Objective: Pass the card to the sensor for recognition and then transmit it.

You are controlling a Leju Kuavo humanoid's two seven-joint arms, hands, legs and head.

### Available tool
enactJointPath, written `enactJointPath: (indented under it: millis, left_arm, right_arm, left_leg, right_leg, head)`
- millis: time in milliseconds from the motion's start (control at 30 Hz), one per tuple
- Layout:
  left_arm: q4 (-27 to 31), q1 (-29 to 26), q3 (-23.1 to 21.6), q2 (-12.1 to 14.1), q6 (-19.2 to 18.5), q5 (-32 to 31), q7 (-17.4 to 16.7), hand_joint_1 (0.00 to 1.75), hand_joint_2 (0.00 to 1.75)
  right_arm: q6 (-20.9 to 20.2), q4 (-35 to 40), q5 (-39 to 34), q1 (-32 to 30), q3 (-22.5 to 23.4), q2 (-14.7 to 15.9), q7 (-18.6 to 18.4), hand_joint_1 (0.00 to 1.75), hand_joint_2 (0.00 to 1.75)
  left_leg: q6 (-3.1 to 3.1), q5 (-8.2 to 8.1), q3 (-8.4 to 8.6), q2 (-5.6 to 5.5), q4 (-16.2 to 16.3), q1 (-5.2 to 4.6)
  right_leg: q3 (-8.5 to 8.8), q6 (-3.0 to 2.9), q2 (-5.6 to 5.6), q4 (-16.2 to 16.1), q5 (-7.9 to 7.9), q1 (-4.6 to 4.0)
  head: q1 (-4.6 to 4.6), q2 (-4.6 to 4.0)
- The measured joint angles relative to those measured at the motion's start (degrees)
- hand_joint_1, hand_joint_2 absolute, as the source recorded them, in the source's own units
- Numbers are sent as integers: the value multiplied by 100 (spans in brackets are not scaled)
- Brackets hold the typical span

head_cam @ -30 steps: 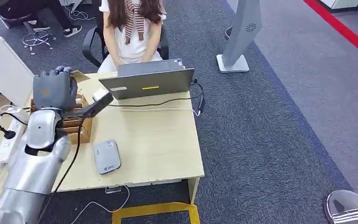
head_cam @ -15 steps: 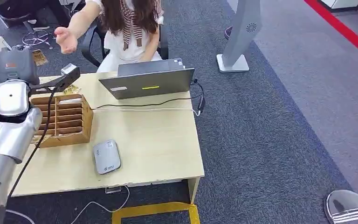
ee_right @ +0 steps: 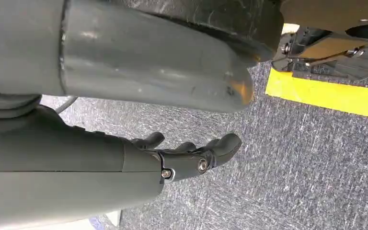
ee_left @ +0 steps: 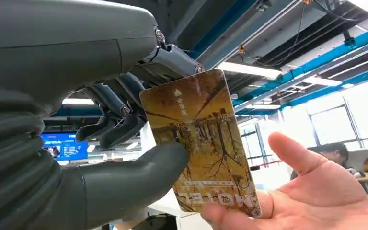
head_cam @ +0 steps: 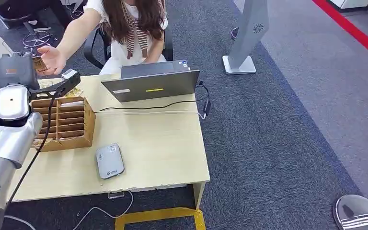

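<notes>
My left hand is raised beyond the desk's far left corner. It pinches a golden-brown hotel card between thumb and fingers; in the head view the card peeks out beside the hand. A seated person's open palm reaches in and touches the card's free end. The grey card sensor lies on the desk near its front edge, apart from the hand. My right hand hangs above the carpet, holding nothing, fingers loosely apart.
A wooden slotted card box stands on the light desk below my left arm. A grey laptop with a black cable sits at the back. A white power strip lies at the left edge. Yellow tape marks the carpet.
My left hand has lifted the card from above the wooden box to the far left. The person has stretched an arm out and lowered a palm to the card.
</notes>
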State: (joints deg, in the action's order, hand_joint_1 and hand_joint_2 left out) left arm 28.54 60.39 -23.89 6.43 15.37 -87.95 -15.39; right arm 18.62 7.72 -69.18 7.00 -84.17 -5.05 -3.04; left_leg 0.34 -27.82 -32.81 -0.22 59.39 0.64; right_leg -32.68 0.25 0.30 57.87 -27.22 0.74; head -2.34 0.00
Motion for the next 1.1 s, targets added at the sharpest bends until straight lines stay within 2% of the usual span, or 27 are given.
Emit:
enactJointPath:
  millis: [267,300,333,533,600,700,800,900,1000,1100]
  left_arm:
    - [-59,4,-15,2,-88,0,-18,175,175]
    - [-72,4,-28,4,-77,0,-26,106,175]
    - [-81,3,-42,4,-48,0,-42,0,175]
    - [-85,-67,-46,-2,427,7,20,0,175]
    - [-46,-156,-46,-15,680,31,208,0,175]
    - [267,-478,-22,-81,870,142,591,0,175]
    - [1028,-1099,4,-161,883,413,883,0,175]
    - [1967,-1837,4,-205,661,727,1025,0,175]
    - [2810,-2578,4,-188,376,920,1084,0,175]
    - [3297,-3013,4,-166,319,946,1093,0,175]
  right_arm:
    - [13,0,-28,0,0,0,-13,0,0]
    - [11,0,-33,0,0,0,-13,0,0]
    - [9,-2,-33,0,0,0,-13,0,0]
    - [7,-2,-52,0,-7,0,-13,0,0]
    - [7,-2,-87,0,-11,0,-13,0,0]
    - [18,-2,-171,-1,-11,0,-9,0,0]
    - [61,-2,-284,-4,-11,0,13,0,0]
    - [94,-2,-409,-11,-9,-2,70,0,0]
    - [109,-2,-527,-38,7,-13,142,0,0]
    - [109,-4,-549,-52,7,-26,151,0,0]
  left_leg:
    - [0,0,0,0,0,0]
    - [0,0,0,0,0,0]
    - [0,0,0,0,0,0]
    - [0,-1,-1,0,0,0]
    - [0,-1,0,0,0,0]
    - [0,-1,0,0,0,-1]
    - [0,-1,0,0,0,-2]
    - [4,-5,-1,6,-1,-2]
    - [2,-12,1,14,-1,-2]
    - [2,-11,-8,5,-1,1]
  right_leg:
    - [0,0,0,0,0,0]
    - [0,0,0,0,0,0]
    - [0,0,0,0,0,0]
    - [0,0,0,0,0,0]
    - [0,0,0,-1,0,0]
    - [0,0,0,-2,0,1]
    - [1,0,0,-2,0,2]
    - [0,1,6,-4,-1,2]
    - [-4,4,14,-5,-4,2]
    - [-10,4,5,-5,-5,1]
  head:
    - [0,0]
    - [0,0]
    - [2,0]
    - [0,0]
    - [0,0]
    - [0,0]
    - [0,0]
    - [0,0]
    - [2,0]
    - [0,0]
